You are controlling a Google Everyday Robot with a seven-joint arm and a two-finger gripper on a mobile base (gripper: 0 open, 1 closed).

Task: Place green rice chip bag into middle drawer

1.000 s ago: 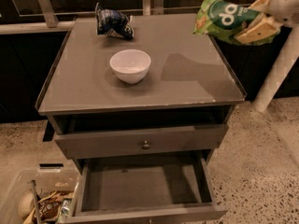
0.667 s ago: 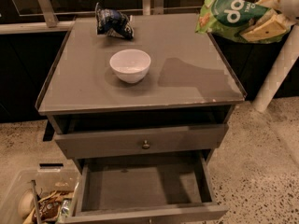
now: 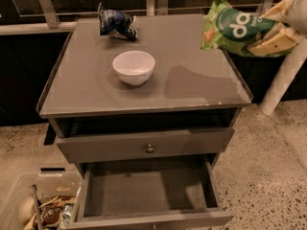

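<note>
The green rice chip bag (image 3: 232, 27) is bright green with a dark round logo and hangs in the air over the back right corner of the cabinet top. My gripper (image 3: 266, 30) comes in from the upper right edge and is shut on the bag's right end, with its beige fingers (image 3: 278, 42) above and below it. The middle drawer (image 3: 148, 191) is pulled open at the bottom of the view, far below and left of the bag. Its flat bottom is bare.
A white bowl (image 3: 134, 67) stands on the grey cabinet top (image 3: 86, 80). A dark blue and white snack bag (image 3: 116, 24) lies at the back. A shut drawer front with a round knob (image 3: 150, 148) sits above the open drawer. A clear bin (image 3: 41, 207) of items stands bottom left, and a white pole (image 3: 283, 75) at right.
The gripper with the green bag has stayed near the back right corner. The bag rose a little, then came down slightly and turned, so its logo faces the camera more.
</note>
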